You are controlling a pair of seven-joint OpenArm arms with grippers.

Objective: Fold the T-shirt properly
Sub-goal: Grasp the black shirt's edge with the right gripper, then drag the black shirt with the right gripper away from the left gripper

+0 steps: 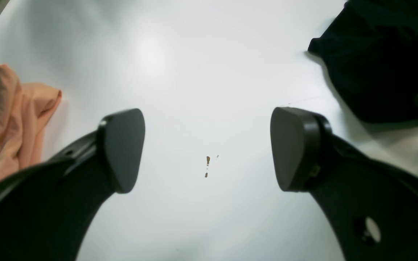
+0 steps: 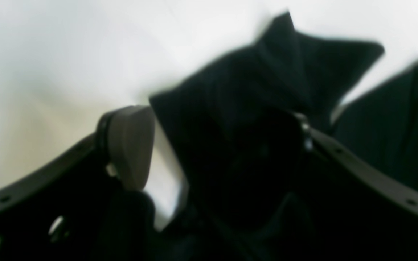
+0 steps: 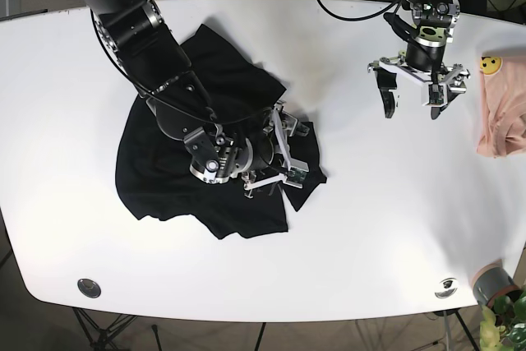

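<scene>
The black T-shirt (image 3: 197,145) lies crumpled on the white table (image 3: 370,228), left of centre. My right gripper (image 3: 300,152) hangs low over the shirt's right edge. In the right wrist view it (image 2: 212,148) stands open, with black cloth (image 2: 252,108) bunched between the wide jaws, and that view is blurred. My left gripper (image 3: 409,107) is open and empty above bare table at the far right, well clear of the shirt. In the left wrist view it (image 1: 207,148) spans white table, with a corner of the shirt (image 1: 376,54) at the top right.
A peach garment (image 3: 503,121) lies at the table's right edge, also in the left wrist view (image 1: 5,119). A yellow smiley patch (image 3: 491,63) is on it. A grey cup (image 3: 493,284) stands at the front right corner. Small brown marks (image 1: 207,161) dot the table.
</scene>
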